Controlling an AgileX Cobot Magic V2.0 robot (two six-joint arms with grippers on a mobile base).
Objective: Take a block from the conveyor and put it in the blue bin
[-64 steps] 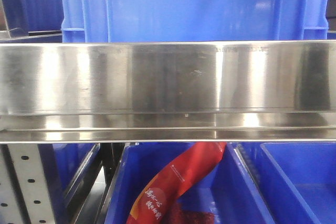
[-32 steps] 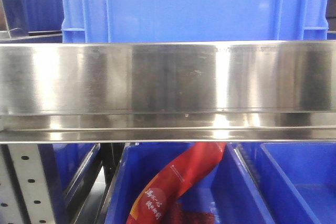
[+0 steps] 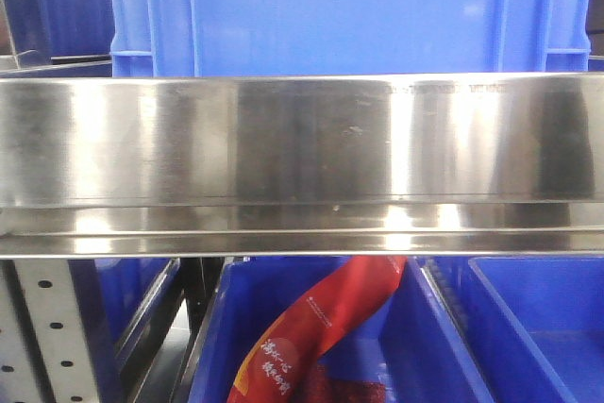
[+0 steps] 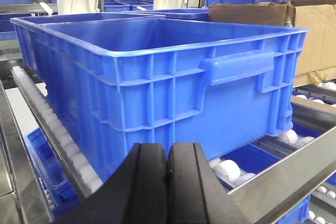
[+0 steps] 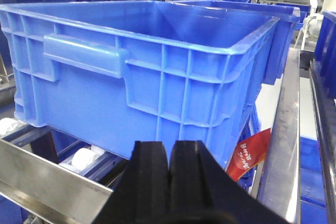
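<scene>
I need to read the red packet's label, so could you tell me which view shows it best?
The front-facing view: the red packet hangs large in a lower bin, white print visible. The right wrist view catches only a corner; the left wrist view shows none.

Support: white rollers (image 4: pixel 227 170) behind a steel rail (image 3: pixel 302 162) | Load: blue bin (image 4: pixel 173 72) sat on them | Lower tier: apparently more bins, partly hidden.

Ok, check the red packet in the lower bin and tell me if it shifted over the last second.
No. The red packet sits at the same spot under the steel rail, with its top tucked behind the rail's lower edge as before.
</scene>
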